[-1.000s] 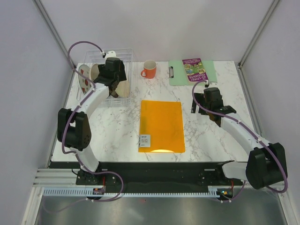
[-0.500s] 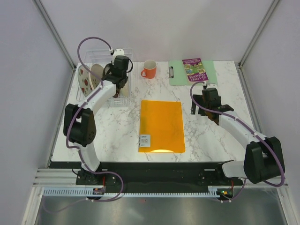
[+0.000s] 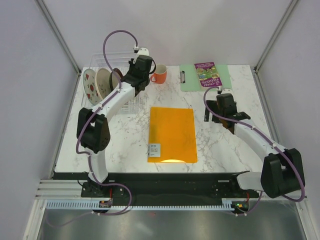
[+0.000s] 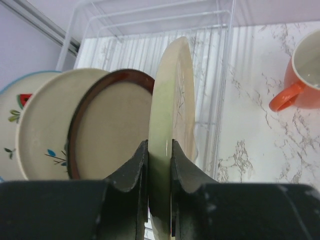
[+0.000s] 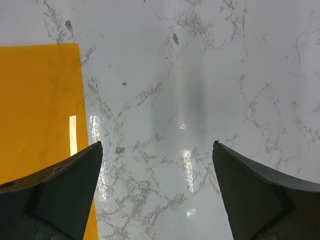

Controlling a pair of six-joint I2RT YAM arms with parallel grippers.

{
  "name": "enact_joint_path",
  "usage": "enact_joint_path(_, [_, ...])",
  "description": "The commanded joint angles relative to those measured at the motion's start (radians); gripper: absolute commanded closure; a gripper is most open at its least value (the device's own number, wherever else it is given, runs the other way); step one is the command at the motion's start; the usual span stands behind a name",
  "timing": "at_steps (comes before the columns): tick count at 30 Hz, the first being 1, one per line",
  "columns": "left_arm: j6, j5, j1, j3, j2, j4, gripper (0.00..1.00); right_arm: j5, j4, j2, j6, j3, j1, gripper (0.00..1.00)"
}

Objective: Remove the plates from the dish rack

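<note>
In the left wrist view my left gripper (image 4: 160, 142) is shut on the rim of the cream plate with the twig mark (image 4: 172, 100), which stands upright and edge-on. Left of it lean the beige plate with the maroon rim (image 4: 115, 130), the cream-and-pale-blue plate with the sprig (image 4: 45, 130) and the white plate with red fruit marks (image 4: 12, 112). All stand in the clear dish rack (image 4: 220, 30). From above, my left gripper (image 3: 130, 81) is over the dish rack's (image 3: 112, 54) right end. My right gripper (image 5: 157, 145) hangs open over bare marble.
An orange mug (image 3: 159, 74) stands just right of the rack. A green clipboard (image 3: 205, 76) lies at the back right. An orange folder (image 3: 172, 134) lies flat mid-table, its edge just left of my right gripper (image 3: 220, 114).
My left arm has swung right along the rack and its jaws have closed on the cream plate's rim. The right arm has hardly moved.
</note>
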Motion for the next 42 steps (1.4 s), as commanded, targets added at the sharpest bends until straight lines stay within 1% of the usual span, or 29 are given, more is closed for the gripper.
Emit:
enact_joint_path(1, [0.166, -0.183, -0.013, 0.133, -0.091, 0.107, 0.98, 0.012, 0.018, -0.082, -0.003, 0.012, -0.001, 0.02])
enact_joint_path(5, [0.212, -0.188, -0.023, 0.155, -0.155, 0.103, 0.98, 0.007, 0.008, -0.103, 0.004, 0.013, -0.003, 0.02])
enact_joint_path(7, [0.226, -0.168, -0.039, 0.155, -0.186, 0.095, 0.98, 0.012, -0.001, -0.112, 0.007, 0.021, -0.003, 0.02])
enact_joint_path(10, [0.185, -0.081, -0.063, 0.175, -0.256, 0.000, 0.98, 0.030, -0.008, -0.131, 0.004, 0.038, -0.005, 0.02])
enact_joint_path(11, [0.117, -0.030, -0.065, 0.187, -0.276, -0.041, 0.98, 0.016, -0.008, -0.137, 0.006, 0.044, -0.006, 0.02])
enact_joint_path(12, [0.075, 0.058, -0.065, 0.184, -0.319, -0.110, 0.98, 0.001, -0.010, -0.146, 0.007, 0.057, -0.006, 0.02])
enact_joint_path(13, [0.002, 0.103, -0.063, 0.175, -0.348, -0.126, 0.98, -0.048, -0.008, -0.152, 0.015, 0.065, -0.009, 0.02])
enact_joint_path(14, [-0.025, 0.152, -0.063, 0.145, -0.374, -0.141, 0.98, -0.068, -0.004, -0.155, 0.021, 0.074, -0.011, 0.02])
enact_joint_path(15, [-0.051, 0.253, -0.065, 0.128, -0.426, -0.147, 0.98, -0.083, 0.002, -0.161, 0.030, 0.087, -0.011, 0.02])
enact_joint_path(16, [-0.109, 0.302, -0.063, 0.092, -0.450, -0.149, 0.98, -0.126, 0.005, -0.166, 0.047, 0.093, -0.015, 0.02])
enact_joint_path(17, [-0.134, 0.403, -0.063, 0.075, -0.469, -0.149, 0.98, -0.151, 0.010, -0.168, 0.055, 0.105, -0.018, 0.02])
enact_joint_path(19, [-0.201, 0.505, -0.063, 0.037, -0.514, -0.149, 0.98, -0.220, 0.030, -0.174, 0.069, 0.119, -0.026, 0.02])
enact_joint_path(20, [-0.223, 0.600, -0.063, 0.025, -0.523, -0.148, 0.98, -0.262, 0.034, -0.174, 0.081, 0.137, -0.029, 0.02])
enact_joint_path(21, [-0.246, 0.645, -0.062, 0.011, -0.532, -0.144, 0.98, -0.293, 0.050, -0.174, 0.089, 0.145, -0.041, 0.02])
enact_joint_path(22, [-0.287, 0.685, -0.062, -0.026, -0.543, -0.132, 0.98, -0.356, 0.060, -0.174, 0.096, 0.150, -0.047, 0.02])
enact_joint_path(24, [-0.329, 0.815, -0.060, -0.095, -0.562, -0.079, 0.98, -0.419, 0.099, -0.172, 0.133, 0.160, -0.073, 0.02])
enact_joint_path(25, [-0.365, 0.868, -0.059, -0.180, -0.585, 0.016, 0.98, -0.453, 0.114, -0.171, 0.150, 0.157, -0.083, 0.02])
enact_joint_path(26, [-0.393, 0.959, -0.054, -0.222, -0.592, 0.062, 0.98, -0.518, 0.131, -0.168, 0.179, 0.154, -0.096, 0.02])
enact_joint_path(27, [-0.421, 1.011, -0.051, -0.265, -0.598, 0.113, 0.98, -0.546, 0.154, -0.162, 0.193, 0.151, -0.122, 0.02])
enact_joint_path(28, [-0.477, 1.054, -0.048, -0.334, -0.599, 0.206, 0.98, -0.563, 0.159, -0.160, 0.201, 0.147, -0.138, 0.02])
enact_joint_path(29, [-0.508, 1.118, -0.042, -0.359, -0.592, 0.239, 0.98, -0.601, 0.168, -0.162, 0.213, 0.134, -0.156, 0.02])
enact_joint_path(31, [-0.580, 1.180, -0.040, -0.426, -0.579, 0.315, 0.98, -0.640, 0.182, -0.166, 0.227, 0.101, -0.222, 0.02])
enact_joint_path(32, [-0.603, 1.237, -0.039, -0.448, -0.563, 0.407, 0.98, -0.698, 0.202, -0.174, 0.239, 0.087, -0.248, 0.02])
enact_joint_path(33, [-0.648, 1.260, -0.039, -0.465, -0.556, 0.443, 0.98, -0.724, 0.214, -0.175, 0.256, 0.072, -0.302, 0.02])
enact_joint_path(34, [-0.672, 1.280, -0.039, -0.495, -0.543, 0.478, 0.98, -0.747, 0.217, -0.175, 0.265, 0.046, -0.320, 0.02])
enact_joint_path(35, [-0.698, 1.324, -0.039, -0.509, -0.521, 0.562, 0.98, -0.764, 0.223, -0.174, 0.268, 0.033, -0.337, 0.02])
enact_joint_path(36, [-0.749, 1.338, -0.039, -0.518, -0.502, 0.598, 0.98, -0.805, 0.229, -0.172, 0.271, 0.022, -0.357, 0.02])
enact_joint_path(38, [-0.801, 1.387, -0.039, -0.552, -0.474, 0.725, 0.98, -0.830, 0.232, -0.168, 0.276, -0.010, -0.368, 0.02])
enact_joint_path(42, [-0.936, 1.438, -0.039, -0.580, -0.381, 0.903, 0.98, -0.890, 0.249, -0.168, 0.283, -0.048, -0.368, 0.02])
